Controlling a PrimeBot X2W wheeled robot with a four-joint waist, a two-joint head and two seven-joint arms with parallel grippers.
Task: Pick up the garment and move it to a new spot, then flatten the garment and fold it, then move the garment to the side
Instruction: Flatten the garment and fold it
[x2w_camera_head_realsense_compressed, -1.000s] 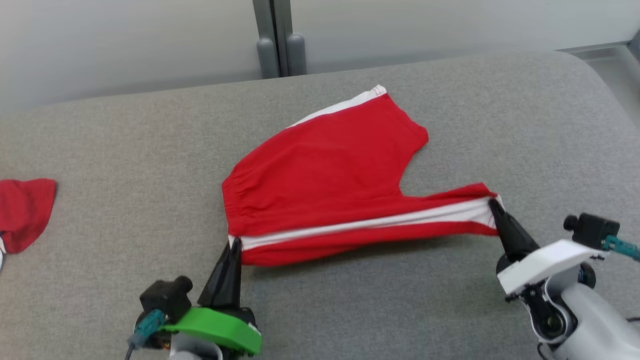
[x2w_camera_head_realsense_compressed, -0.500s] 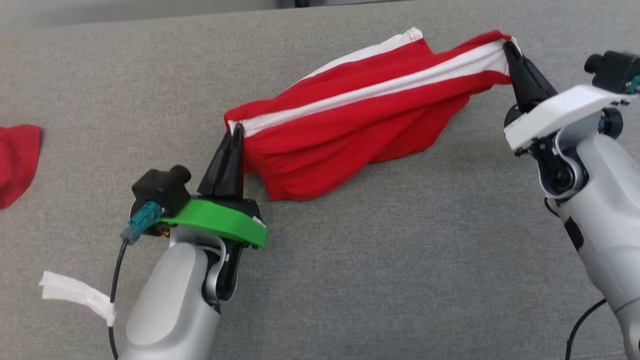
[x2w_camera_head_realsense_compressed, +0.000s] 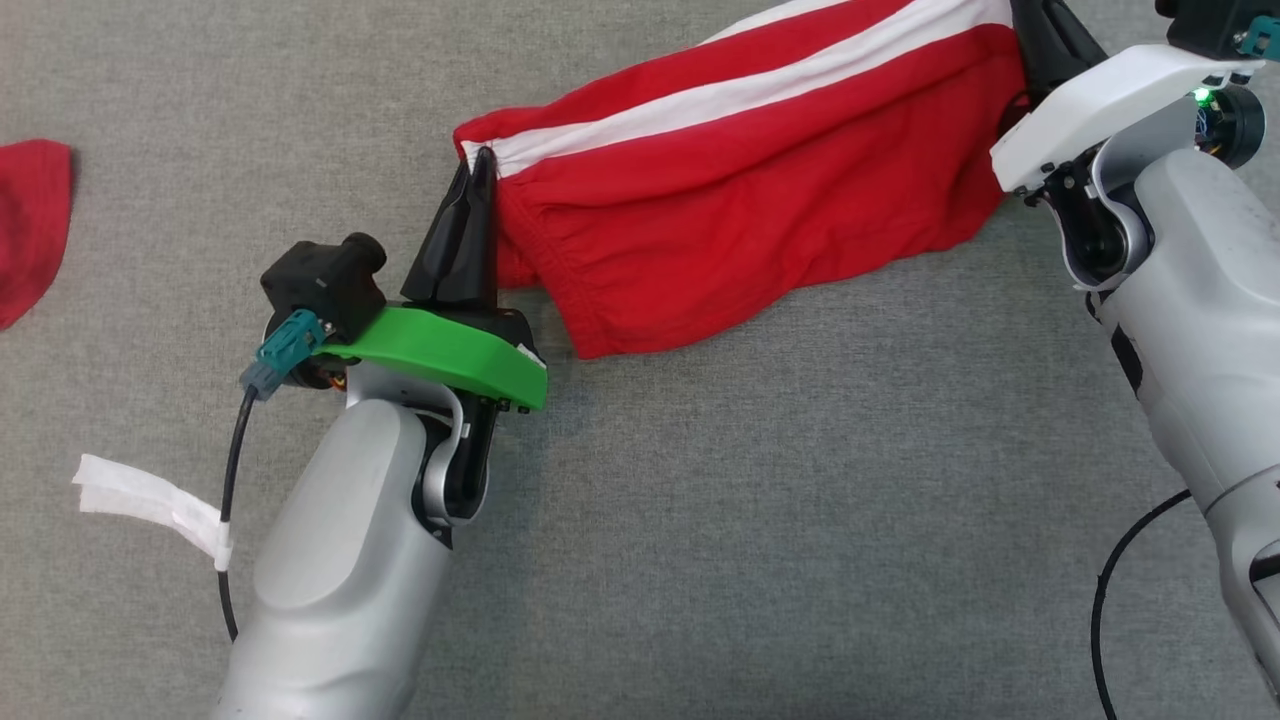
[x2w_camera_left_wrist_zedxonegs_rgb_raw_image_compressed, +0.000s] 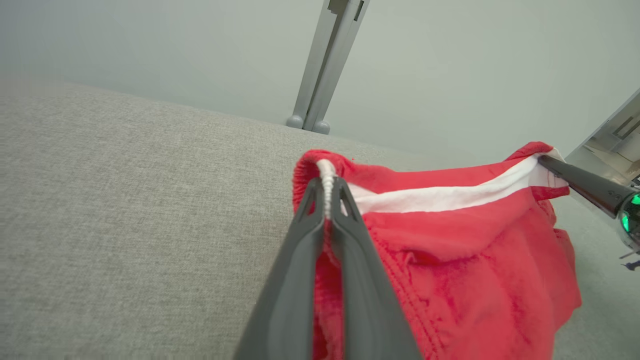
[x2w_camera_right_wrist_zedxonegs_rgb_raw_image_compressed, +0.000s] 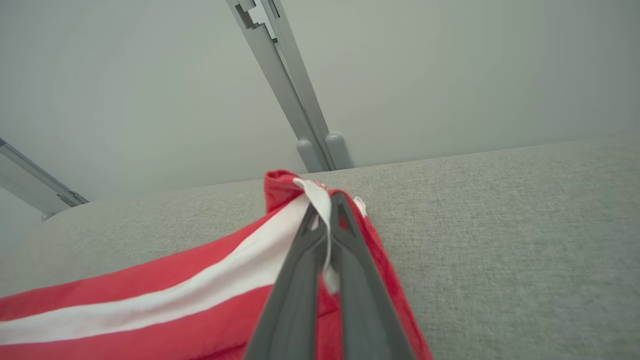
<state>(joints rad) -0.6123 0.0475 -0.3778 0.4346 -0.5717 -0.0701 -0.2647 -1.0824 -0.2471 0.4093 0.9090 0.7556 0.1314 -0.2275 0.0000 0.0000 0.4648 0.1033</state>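
The garment is red cloth with a white stripe and a gathered waistband, stretched between my two grippers above the grey padded surface. My left gripper is shut on the waistband corner where the stripe ends. In the left wrist view that gripper pinches the white gathered edge, and red cloth hangs to its right. At the top right, my right gripper's dark fingers hold the stripe's other end. My right gripper is shut on the white stripe of the cloth.
Another red cloth lies at the left edge. A strip of white tape hangs from my left arm's cable. A pale wall with a grey post stands behind the surface. The right arm's finger reaches in from the right.
Both grippers, still shut, lifted the striped edge and carried it away from me over the rest of the cloth, which now hangs below it. The head view has tilted down.
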